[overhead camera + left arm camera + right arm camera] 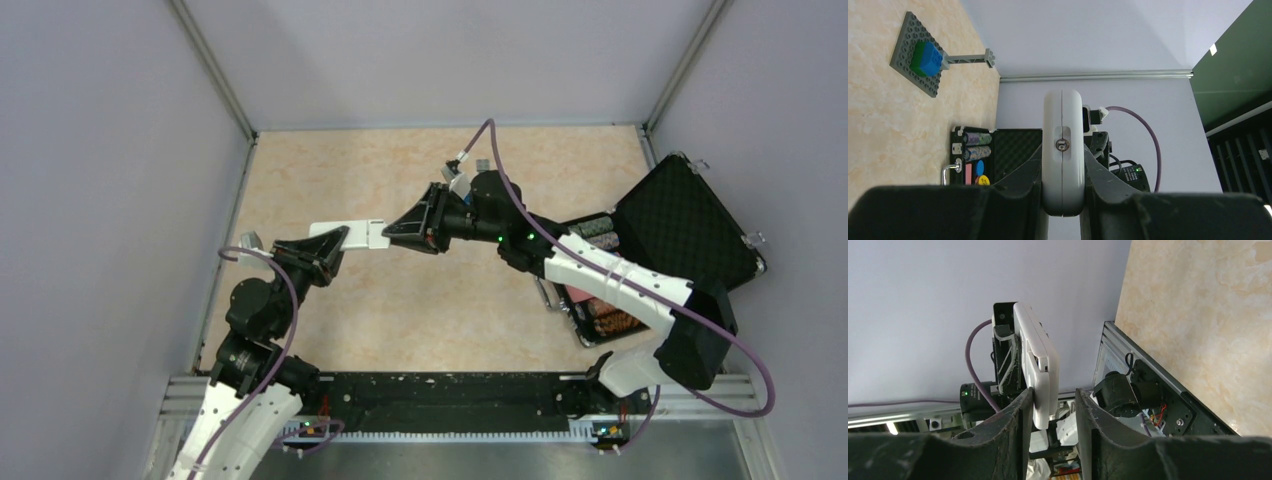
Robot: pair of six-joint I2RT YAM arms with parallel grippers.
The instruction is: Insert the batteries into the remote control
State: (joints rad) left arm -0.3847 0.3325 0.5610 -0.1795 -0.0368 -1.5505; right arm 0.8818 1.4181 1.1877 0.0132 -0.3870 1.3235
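- The remote control (350, 236) is hanging in the air above the table (420, 310), lying level between the two arms.
- The left end effector (335, 243) is pinching the remote's left end, its fingers pressing on both sides.
- The right end effector (393, 232) is straddling the remote's right end with its jaws spread. One finger (1018, 415) is lying against the remote and the other (1090, 420) is standing clear of it.
- To the right of the remote, an open black case (690, 225) is holding stacks of poker chips (598, 235).
- Beyond the remote in the left wrist view, a grey plate (910, 50) carrying a blue block (928, 57) is lying on the table.
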